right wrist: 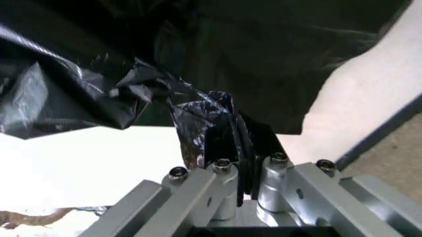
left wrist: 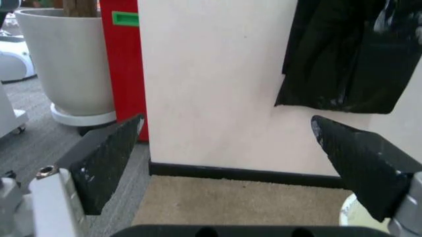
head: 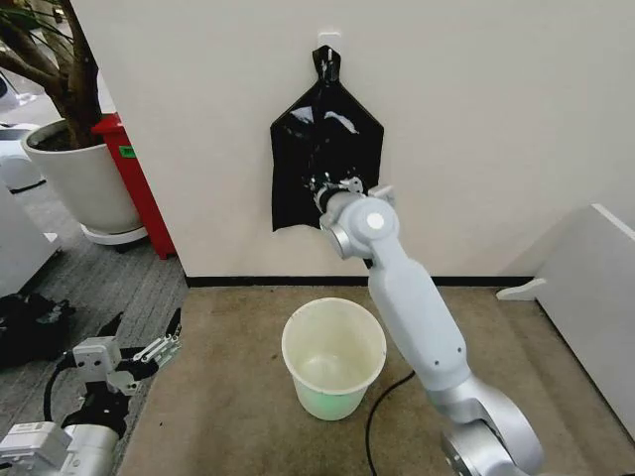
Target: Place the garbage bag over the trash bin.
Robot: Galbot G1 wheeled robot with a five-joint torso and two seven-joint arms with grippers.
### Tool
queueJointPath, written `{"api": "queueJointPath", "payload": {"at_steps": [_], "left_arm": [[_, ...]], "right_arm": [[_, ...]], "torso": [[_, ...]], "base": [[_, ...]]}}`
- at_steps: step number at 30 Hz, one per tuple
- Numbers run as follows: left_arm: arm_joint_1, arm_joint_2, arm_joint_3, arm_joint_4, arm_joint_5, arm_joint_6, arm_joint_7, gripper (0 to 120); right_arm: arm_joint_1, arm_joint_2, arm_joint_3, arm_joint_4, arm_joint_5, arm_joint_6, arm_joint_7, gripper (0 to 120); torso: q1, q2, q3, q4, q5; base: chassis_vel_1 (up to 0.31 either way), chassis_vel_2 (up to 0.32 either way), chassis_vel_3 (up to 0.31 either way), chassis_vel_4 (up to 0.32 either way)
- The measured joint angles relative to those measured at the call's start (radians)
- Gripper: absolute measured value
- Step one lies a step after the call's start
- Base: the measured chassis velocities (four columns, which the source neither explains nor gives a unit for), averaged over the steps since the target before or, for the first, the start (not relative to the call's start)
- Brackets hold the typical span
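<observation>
Jaws of the right gripper point(right wrist: 240, 148) are pinched together on a crumpled fold of the garbage bag point(head: 324, 154), the glossy black film bunched between the fingers in the right wrist view. That bag hangs flat against the cream wall point(head: 476, 129) from a knotted top on a small hook point(head: 328, 40) at 12 o'clock in the head view, and the gripper bites the lower middle of its front. The right arm point(head: 417, 317) rises from the 5 o'clock corner of the head view, stretched up and forward in a long diagonal, its round wrist joint just below the bag and the gripper pointing at the wall.

Directly below the bag, on the tan carpet point(head: 238, 397), the trash bin point(head: 333, 357) stands upright and open, creamy white with a greenish base, well apart from the bag and just beside the right forearm, at about its 9 o'clock.

Down at 8 o'clock in the head view, the left gripper point(head: 149, 337) sits low with its jaws spread wide and holding nothing; the left wrist view shows its two dark fingers point(left wrist: 105, 163) far apart, aimed at the wall and baseboard point(left wrist: 244, 174). At 10 o'clock a large white plant pot point(head: 84, 178) stands beside a red cabinet point(head: 139, 183).
</observation>
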Motion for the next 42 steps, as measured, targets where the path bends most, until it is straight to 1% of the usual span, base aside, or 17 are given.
{"api": "queueJointPath", "payload": {"at_steps": [4, 12, 15, 20, 23, 24, 32, 38, 42], "left_arm": [[-0.002, 0.000, 0.001, 0.000, 0.001, -0.001, 0.003, 100], [-0.002, 0.000, 0.001, 0.000, 0.001, -0.002, 0.003, 100], [-0.002, 0.000, 0.002, 0.000, 0.002, -0.002, 0.004, 100], [-0.002, 0.000, 0.002, 0.000, 0.002, -0.002, 0.004, 100], [-0.002, 0.000, 0.002, 0.000, 0.002, -0.002, 0.004, 100], [0.000, 0.001, 0.002, 0.000, 0.003, -0.003, 0.006, 100], [0.003, 0.001, 0.002, 0.000, 0.003, -0.005, 0.007, 100], [0.004, 0.001, 0.002, 0.000, 0.004, -0.005, 0.007, 100], [0.006, 0.002, 0.002, 0.000, 0.004, -0.006, 0.008, 100]], "right_arm": [[-0.049, -0.031, -0.002, 0.028, 0.003, -0.007, -0.001, 0], [-0.097, -0.065, -0.002, 0.055, 0.002, -0.014, -0.006, 0], [-0.139, -0.097, -0.001, 0.074, -0.001, -0.027, -0.019, 0], [-0.191, -0.126, 0.002, 0.096, -0.010, -0.038, -0.036, 0], [-0.191, -0.126, 0.002, 0.096, -0.010, -0.038, -0.036, 0], [-0.230, -0.138, 0.007, 0.110, -0.024, -0.048, -0.055, 0], [-0.295, -0.149, 0.019, 0.137, -0.037, -0.053, -0.065, 0], [-0.301, -0.149, 0.020, 0.148, -0.037, -0.053, -0.064, 0], [-0.281, -0.155, 0.018, 0.183, -0.032, -0.053, -0.060, 0]], "torso": [[0.000, 0.000, 0.000, 0.0000, 0.0000], [0.000, 0.000, 0.000, 0.0000, 0.0000], [0.000, 0.000, 0.000, 0.0000, 0.0000], [0.000, 0.000, 0.000, 0.0000, -0.0001], [0.000, 0.000, 0.000, 0.0000, -0.0001], [0.000, 0.000, 0.000, 0.0000, -0.0001], [0.000, 0.000, 0.000, -0.0001, 0.0000], [0.000, 0.000, 0.000, 0.0000, 0.0000], [0.000, 0.000, 0.000, 0.0000, -0.0001]], "base": [[0.000, 0.000, 0.000, 0.000], [0.000, 0.000, 0.000, 0.000], [0.000, 0.000, 0.000, 0.000], [0.000, 0.000, 0.000, 0.000], [0.000, 0.000, 0.000, 0.000], [0.000, 0.000, 0.000, 0.000], [0.000, 0.000, 0.000, 0.000], [0.000, 0.000, 0.000, 0.000], [0.000, 0.000, 0.000, 0.000]]}}
